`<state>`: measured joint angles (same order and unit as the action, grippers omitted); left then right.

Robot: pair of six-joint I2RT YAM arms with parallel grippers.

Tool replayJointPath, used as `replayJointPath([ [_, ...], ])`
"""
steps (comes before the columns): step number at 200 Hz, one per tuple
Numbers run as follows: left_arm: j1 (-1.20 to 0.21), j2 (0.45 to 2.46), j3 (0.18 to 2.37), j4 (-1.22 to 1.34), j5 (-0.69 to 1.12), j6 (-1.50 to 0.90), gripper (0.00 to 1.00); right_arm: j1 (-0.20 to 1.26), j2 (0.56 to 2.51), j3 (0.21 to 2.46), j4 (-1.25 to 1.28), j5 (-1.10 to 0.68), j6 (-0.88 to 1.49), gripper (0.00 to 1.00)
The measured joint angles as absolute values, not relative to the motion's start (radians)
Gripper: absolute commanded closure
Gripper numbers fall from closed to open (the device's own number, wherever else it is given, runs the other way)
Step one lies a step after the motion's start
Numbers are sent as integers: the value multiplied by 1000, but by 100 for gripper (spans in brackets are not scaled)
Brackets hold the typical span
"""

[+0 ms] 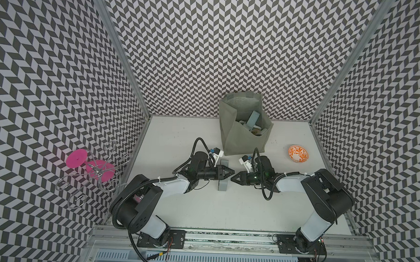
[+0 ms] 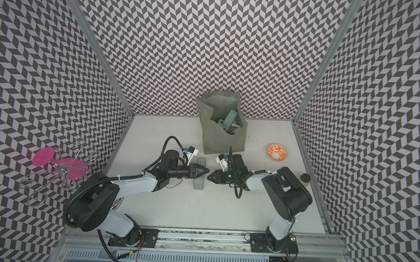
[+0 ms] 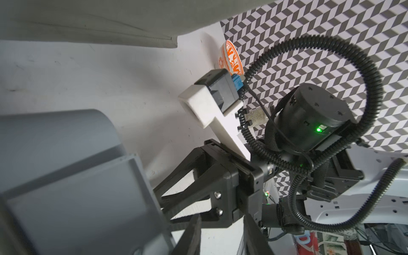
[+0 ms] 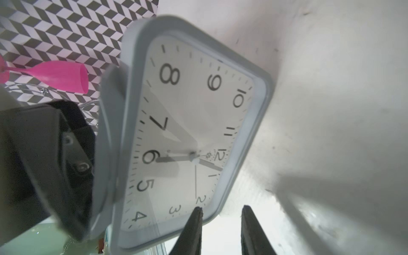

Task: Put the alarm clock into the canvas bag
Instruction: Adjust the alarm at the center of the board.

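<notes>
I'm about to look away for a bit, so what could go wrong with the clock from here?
The clock stands on a thin edge, seemingly ungripped; a nudge from the left fingers or right fingers could topple it. The bag already holds things and its front wall sags, so the clock might catch going in.

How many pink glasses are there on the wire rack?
1. It hangs on the wire rack at the left: its foot farther out, its bowl nearer the table. A second might hide behind the left arm.
</notes>
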<state>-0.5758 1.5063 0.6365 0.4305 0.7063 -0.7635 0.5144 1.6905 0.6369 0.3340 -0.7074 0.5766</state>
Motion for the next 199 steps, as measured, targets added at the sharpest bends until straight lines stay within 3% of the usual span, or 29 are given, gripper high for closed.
replayJointPath([
  [27,-580,1474,736,247,645,-669,54,479,1578,590,286,-668,559,65],
  [72,-671,1384,949,-59,392,-502,26,428,1355,522,202,-607,500,46],
  [97,-735,1422,1035,-205,248,-435,16,392,1262,478,164,-594,479,25],
  [125,-768,1531,1079,-350,126,-405,13,364,1176,433,147,-599,470,17],
  [199,-786,1635,1196,-476,-89,-402,12,332,1108,389,162,-653,463,15],
])
